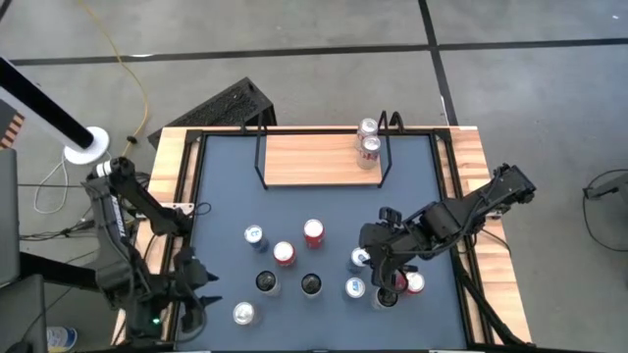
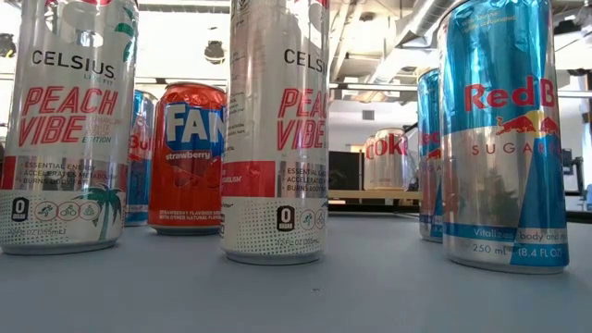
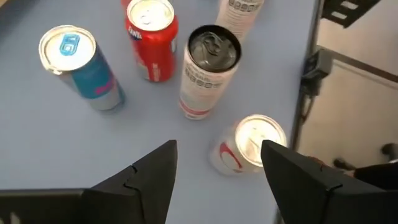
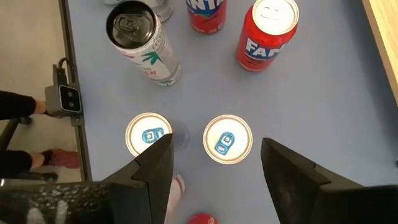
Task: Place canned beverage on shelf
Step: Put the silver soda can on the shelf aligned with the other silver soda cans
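The shelf [image 1: 319,159] stands at the far side of the counter [image 1: 226,196], and two cans [image 1: 369,139] already stand at its right end. The other cans are grouped on the counter in front of the shelf, well apart from it. The right hand [image 1: 385,273] hovers over the right part of this group with its fingers apart and empty; in its wrist view two blue-tabbed cans [image 4: 227,139] stand directly below it, close to each other. The left hand [image 1: 196,299] waits at the near left corner of the counter, far from the shelf, also apart and empty, with a silver can [image 3: 252,142] near it. A can is stiff and smooth, probably full and rather heavy, so it may slip; I would take it on the round side wall, below the rim. The neighbour can stands very near and could be pushed over by a finger. A tall black-topped can [image 4: 144,40] and red cans [image 4: 265,34] stand to the left of this pair, as far as I can judge.
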